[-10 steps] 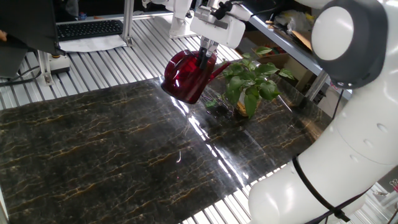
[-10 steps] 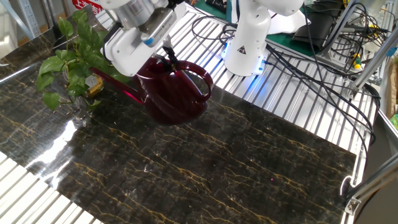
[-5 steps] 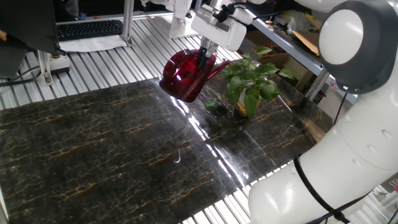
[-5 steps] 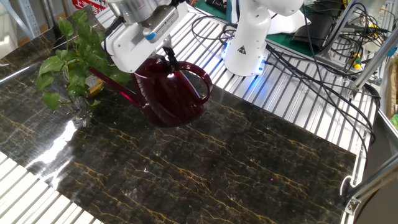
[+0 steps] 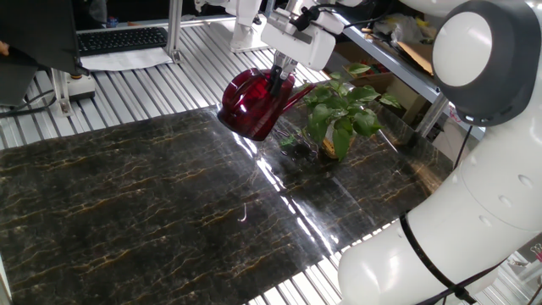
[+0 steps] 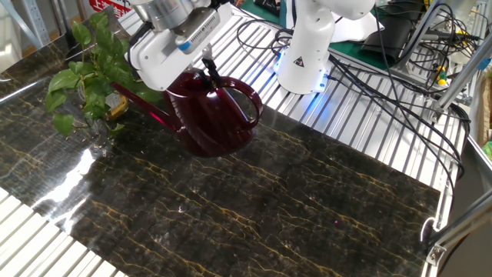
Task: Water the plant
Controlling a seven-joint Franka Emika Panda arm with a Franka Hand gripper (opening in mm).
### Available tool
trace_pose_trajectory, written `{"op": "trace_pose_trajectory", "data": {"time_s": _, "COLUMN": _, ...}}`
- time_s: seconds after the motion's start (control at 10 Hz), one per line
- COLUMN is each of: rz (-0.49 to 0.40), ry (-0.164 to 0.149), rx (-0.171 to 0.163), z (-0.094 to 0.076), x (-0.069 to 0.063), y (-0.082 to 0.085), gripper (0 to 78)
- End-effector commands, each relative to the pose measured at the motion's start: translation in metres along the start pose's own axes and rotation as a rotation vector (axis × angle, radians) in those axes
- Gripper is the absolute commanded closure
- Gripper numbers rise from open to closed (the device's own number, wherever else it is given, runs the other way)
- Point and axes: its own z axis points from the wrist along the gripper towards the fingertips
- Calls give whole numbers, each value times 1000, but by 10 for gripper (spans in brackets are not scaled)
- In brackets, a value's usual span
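One arm does all the work, and reading the first fixed view from left to right, the dark marbled desk point(image 5: 152, 203) fills the left and middle with nothing standing on it. Further right the red watering can point(image 5: 254, 103) hangs clear of the desk, tipped so its long spout point(image 5: 298, 96) slants toward the plant point(image 5: 341, 114) — a pose that suits pouring, since the spout end reaches in among the leaves. Above the can sits the gripper point(image 5: 278, 78), its jaws pinching the can's top handle; gripping there lets the wrist tilt the body while the spout leads. The plant stands on the desk near its far right corner, just beside the can's spout, its broad green leaves spreading over the pot so that the pot is mostly hidden.

From the other fixed view the order reverses: the plant point(image 6: 86, 73) is at the left, the spout point(image 6: 142, 108) runs from its foliage rightward and down to the can point(image 6: 215, 115), and the gripper point(image 6: 207, 75) bears down on the handle from above. No stream of water can be made out in either view, so whether pouring has begun cannot be told — the tilt looks modest, and more may be needed.
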Motion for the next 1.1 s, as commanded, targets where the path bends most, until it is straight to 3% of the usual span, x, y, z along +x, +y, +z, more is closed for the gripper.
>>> {"op": "trace_pose_trajectory", "data": {"time_s": 0.1, "rz": -27, "ry": 44, "rx": 51, "z": -50, "x": -39, "y": -45, "gripper": 764}}
{"op": "trace_pose_trajectory", "data": {"time_s": 0.3, "rz": -21, "ry": 38, "rx": 58, "z": -57, "x": -42, "y": -51, "gripper": 764}}
{"op": "trace_pose_trajectory", "data": {"time_s": 0.7, "rz": -14, "ry": -6, "rx": 57, "z": -60, "x": -43, "y": -51, "gripper": 764}}
{"op": "trace_pose_trajectory", "data": {"time_s": 1.0, "rz": -20, "ry": -2, "rx": 59, "z": -61, "x": -42, "y": -48, "gripper": 764}}
{"op": "trace_pose_trajectory", "data": {"time_s": 1.1, "rz": -11, "ry": 8, "rx": 58, "z": -54, "x": -38, "y": -42, "gripper": 764}}
